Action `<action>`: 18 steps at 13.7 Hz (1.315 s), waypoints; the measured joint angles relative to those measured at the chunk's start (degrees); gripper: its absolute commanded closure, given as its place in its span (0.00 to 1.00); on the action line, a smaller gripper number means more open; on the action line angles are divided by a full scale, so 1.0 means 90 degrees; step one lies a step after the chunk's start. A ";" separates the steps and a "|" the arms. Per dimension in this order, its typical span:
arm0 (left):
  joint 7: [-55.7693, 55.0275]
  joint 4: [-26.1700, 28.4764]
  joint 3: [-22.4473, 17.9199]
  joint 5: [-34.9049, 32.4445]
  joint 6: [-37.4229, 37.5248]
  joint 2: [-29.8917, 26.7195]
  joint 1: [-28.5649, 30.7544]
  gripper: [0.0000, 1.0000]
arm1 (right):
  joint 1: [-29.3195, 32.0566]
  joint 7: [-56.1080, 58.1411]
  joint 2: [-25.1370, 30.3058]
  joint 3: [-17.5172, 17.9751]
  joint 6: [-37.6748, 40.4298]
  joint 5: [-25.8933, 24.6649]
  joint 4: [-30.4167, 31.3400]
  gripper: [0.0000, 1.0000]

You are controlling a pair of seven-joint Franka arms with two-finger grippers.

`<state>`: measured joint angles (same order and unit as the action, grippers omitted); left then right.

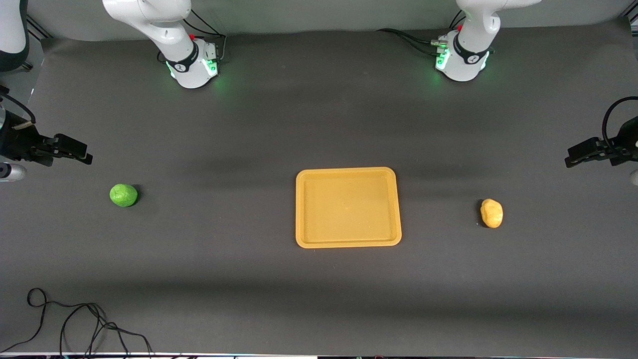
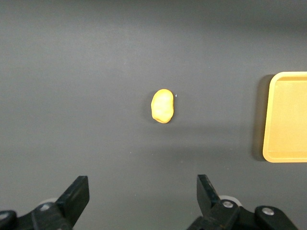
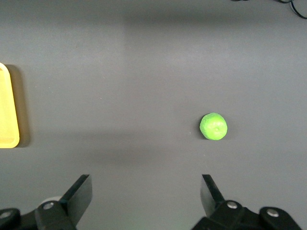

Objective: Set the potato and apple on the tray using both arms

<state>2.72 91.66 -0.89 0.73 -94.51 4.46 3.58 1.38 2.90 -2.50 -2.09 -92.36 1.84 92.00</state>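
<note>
The orange-yellow tray (image 1: 348, 207) lies empty at the table's middle. The green apple (image 1: 123, 195) sits on the mat toward the right arm's end. The yellow-orange potato (image 1: 491, 213) sits toward the left arm's end. My right gripper (image 1: 88, 153) hangs open and empty over the mat at its end of the table, apart from the apple. My left gripper (image 1: 570, 155) hangs open and empty over the mat at its end, apart from the potato. The left wrist view shows its open gripper (image 2: 143, 189), the potato (image 2: 162, 106) and the tray's edge (image 2: 288, 117). The right wrist view shows its open gripper (image 3: 146, 189), the apple (image 3: 213, 126) and a tray corner (image 3: 7, 110).
A loose black cable (image 1: 75, 324) lies near the table's front edge toward the right arm's end. The arm bases (image 1: 194, 65) (image 1: 461, 57) stand along the edge farthest from the front camera. Dark mat covers the table.
</note>
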 measured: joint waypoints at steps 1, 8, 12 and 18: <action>0.0000 -0.0002 0.0000 0.0000 0.0000 0.0000 0.0000 0.00 | 0.0000 -0.0002 0.0000 -0.0002 0.0000 0.0000 0.0000 0.00; -0.0002 -0.0003 -0.0002 0.0000 -0.0006 0.0002 0.0000 0.00 | 0.0000 -0.0006 0.0000 -0.0005 0.0000 0.0000 0.0000 0.00; -0.0004 -0.0003 -0.0001 0.0000 -0.0022 0.0017 -0.0001 0.00 | 0.0000 -0.0006 0.0000 -0.0005 0.0003 0.0000 0.0000 0.00; -0.0246 -0.0001 0.0012 -0.0007 -0.0064 0.0165 -0.0130 0.00 | 0.0000 -0.0006 0.0000 -0.0009 0.0010 0.0000 0.0006 0.00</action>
<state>0.51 91.65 -0.79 0.67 -95.08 5.94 2.41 1.38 2.85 -2.50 -2.17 -92.26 1.84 92.06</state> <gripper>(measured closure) 0.000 0.000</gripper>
